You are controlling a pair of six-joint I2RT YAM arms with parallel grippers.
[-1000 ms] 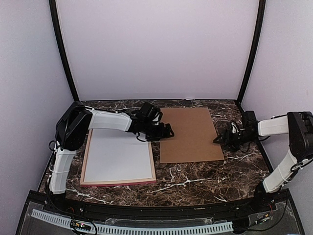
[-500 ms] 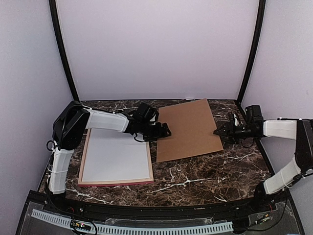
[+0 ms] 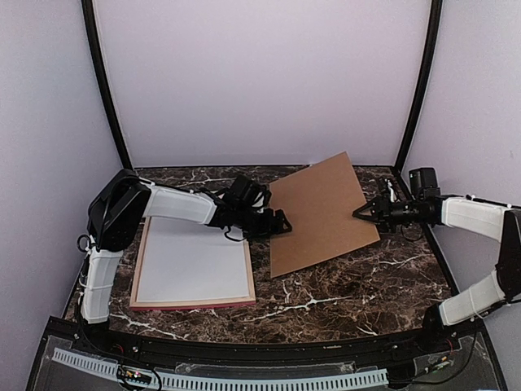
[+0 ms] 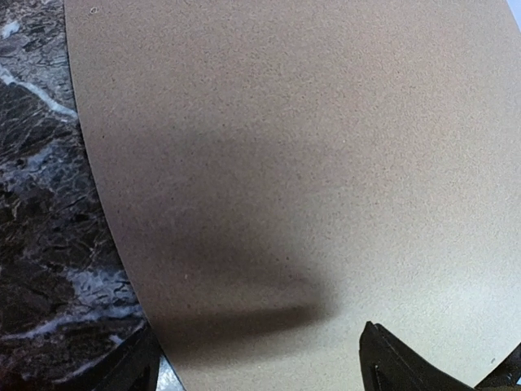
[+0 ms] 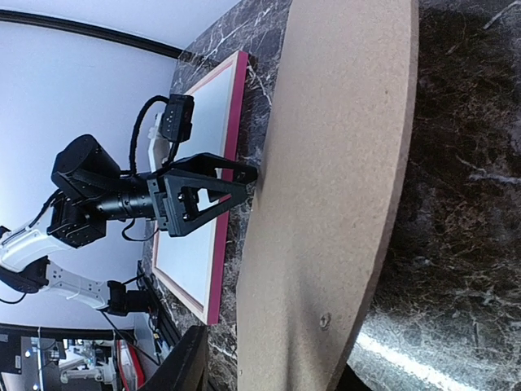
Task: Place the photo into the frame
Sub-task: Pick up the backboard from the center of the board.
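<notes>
The frame (image 3: 195,305) lies flat at the left, pink along its near edge, with a whitish sheet (image 3: 194,261) filling it. The photo's printed scene is out of view. A brown backing board (image 3: 324,213) rests on its left edge and slants up to the right. My right gripper (image 3: 358,213) is shut on the board's right edge and holds it off the marble; in the right wrist view the board (image 5: 326,204) runs between the right gripper (image 5: 269,371) jaws. My left gripper (image 3: 279,221) is open at the board's left edge, one finger over the board (image 4: 309,147), the other over marble.
The dark marble tabletop (image 3: 342,293) ends at black corner posts and pale walls behind and on both sides. The left arm (image 3: 175,202) reaches over the frame's far edge. A black rail (image 3: 244,350) runs along the near edge.
The right gripper has closed on the board's right edge and raised it. The board went from flat to slanted and turned a little. The left gripper stayed open at the board's left edge.
</notes>
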